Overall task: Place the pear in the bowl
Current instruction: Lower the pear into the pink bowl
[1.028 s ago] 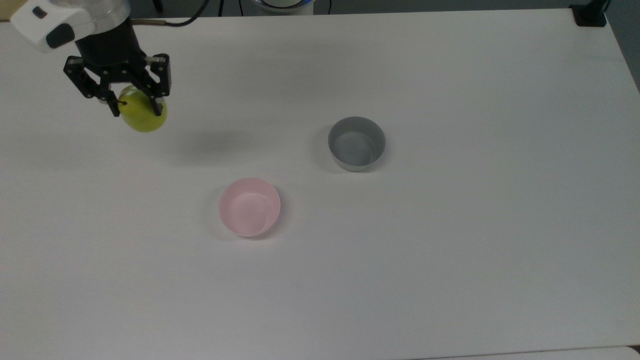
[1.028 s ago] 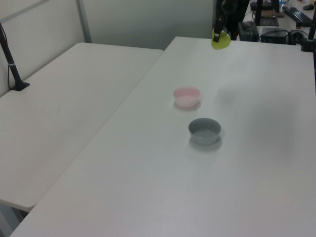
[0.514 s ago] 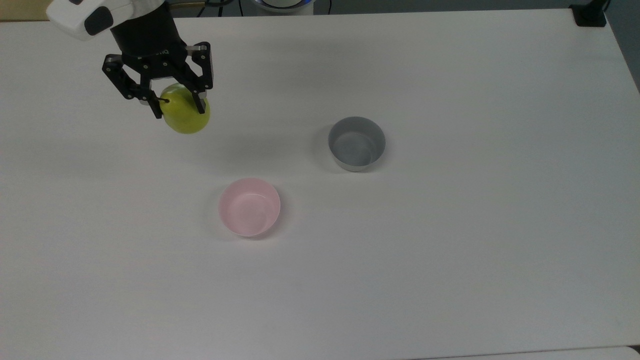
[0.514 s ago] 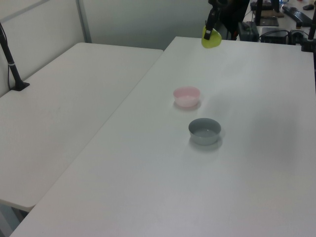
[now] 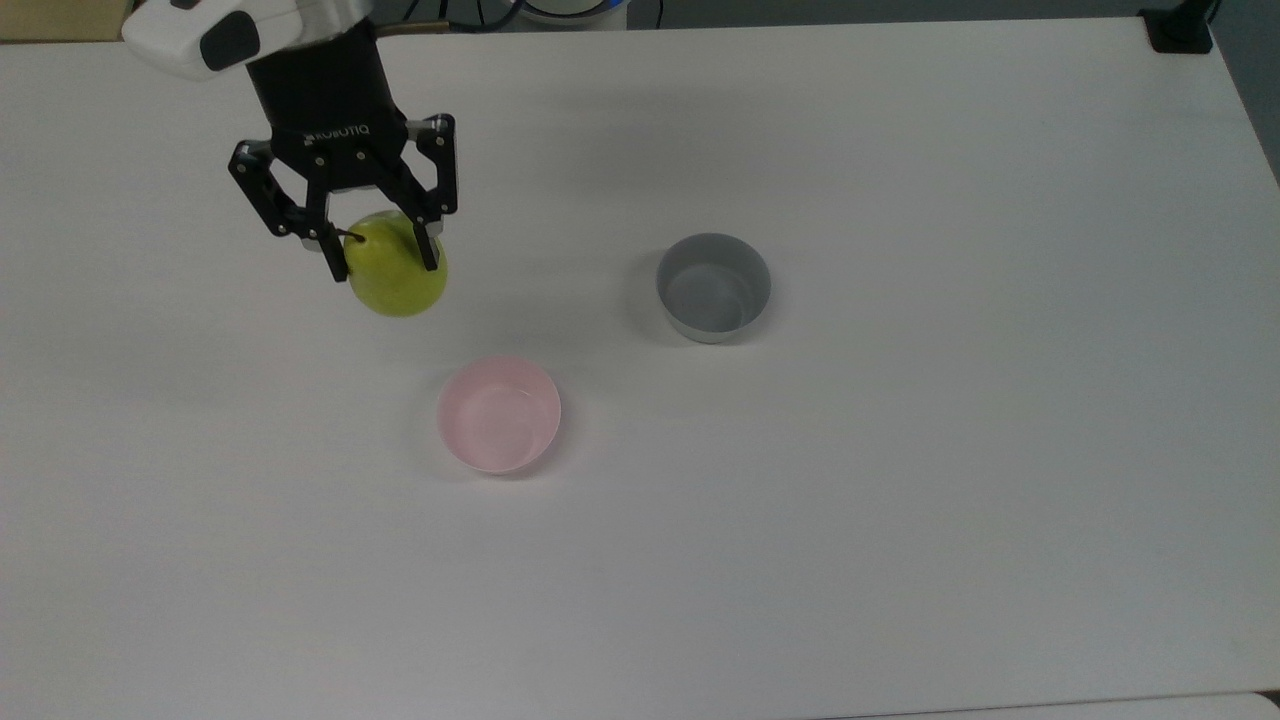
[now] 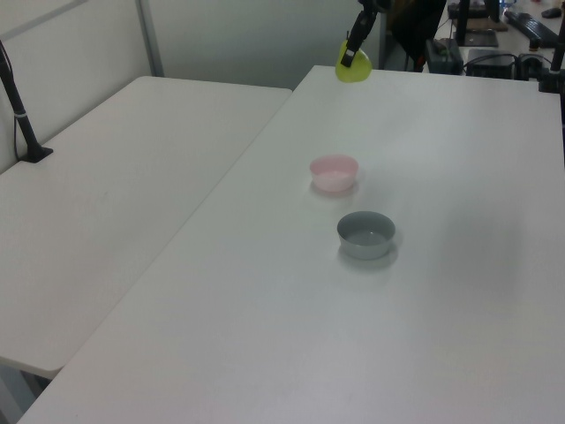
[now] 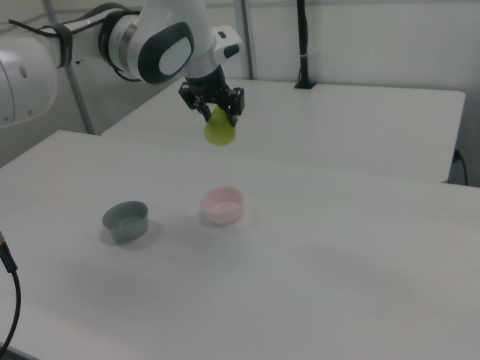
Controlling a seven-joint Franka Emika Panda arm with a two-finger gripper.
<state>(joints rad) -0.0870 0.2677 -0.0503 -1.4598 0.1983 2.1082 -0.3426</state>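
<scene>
The yellow-green pear point(image 5: 397, 279) hangs in the air, held at its top by my black gripper point(image 5: 386, 256), which is shut on it. In the top view it is up and to the left of the pale pink bowl point(image 5: 498, 413), which stands empty on the white table point(image 5: 900, 500). In the right view the pear point(image 7: 220, 133) and gripper point(image 7: 219, 115) hover well above and slightly left of the bowl point(image 7: 223, 205). In the left view the pear point(image 6: 353, 70) is high beyond the bowl point(image 6: 334, 172), below the gripper point(image 6: 353, 56).
A grey bowl point(image 5: 713, 287) of similar size stands empty to the right of the pink one in the top view, also in the left view point(image 6: 365, 235), but to its left in the right view point(image 7: 126, 220). A second white table point(image 6: 106, 203) adjoins this one. A black clamp post point(image 5: 1180, 25) sits at a corner.
My gripper has carried the pear rightward and downward in the top view, closer to the pink bowl. Both bowls have stayed put.
</scene>
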